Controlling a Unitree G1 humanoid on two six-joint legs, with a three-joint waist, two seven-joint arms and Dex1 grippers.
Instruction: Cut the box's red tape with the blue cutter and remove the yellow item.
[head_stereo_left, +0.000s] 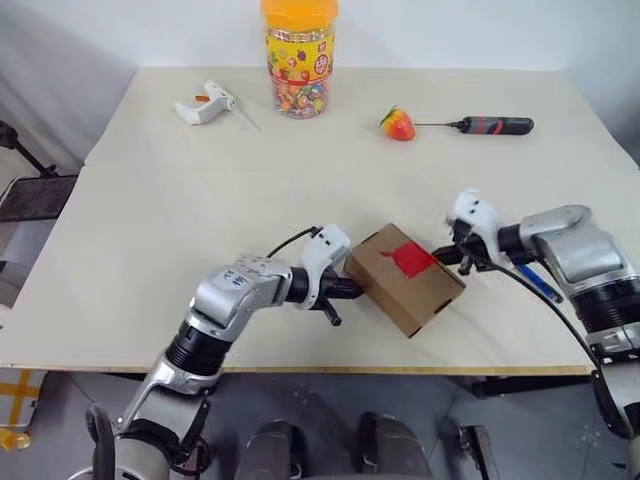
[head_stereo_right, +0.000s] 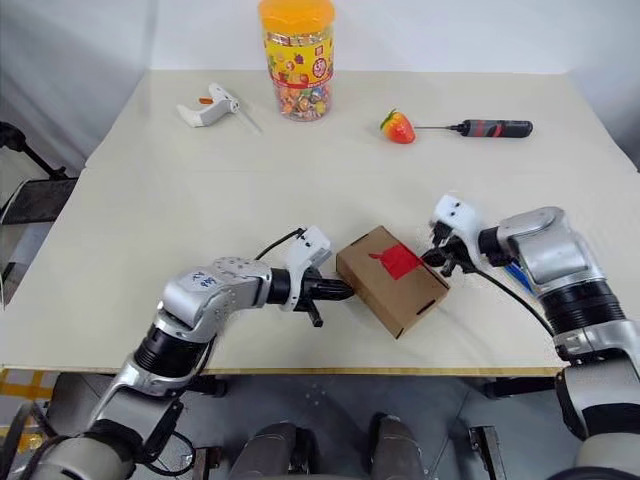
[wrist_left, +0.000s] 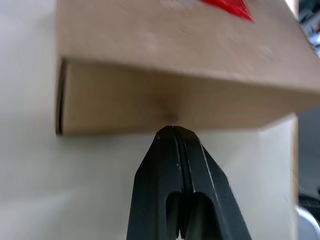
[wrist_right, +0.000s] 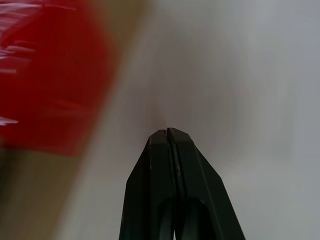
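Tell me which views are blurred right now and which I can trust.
Right wrist view: smeared, the red tape a streaky blur. Left wrist view: slightly soft, but the box wall reads fine. Both eye views: evenly lit and clear, soft shadows under the box.

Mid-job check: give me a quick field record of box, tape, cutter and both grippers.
box: brown carton, closed, near the table's front edge
red tape: on the top, looks uncut
blue cutter: on the table under the right forearm, not held
left gripper: shut, tip at the box's left side
right gripper: shut, empty, at the box's right edge
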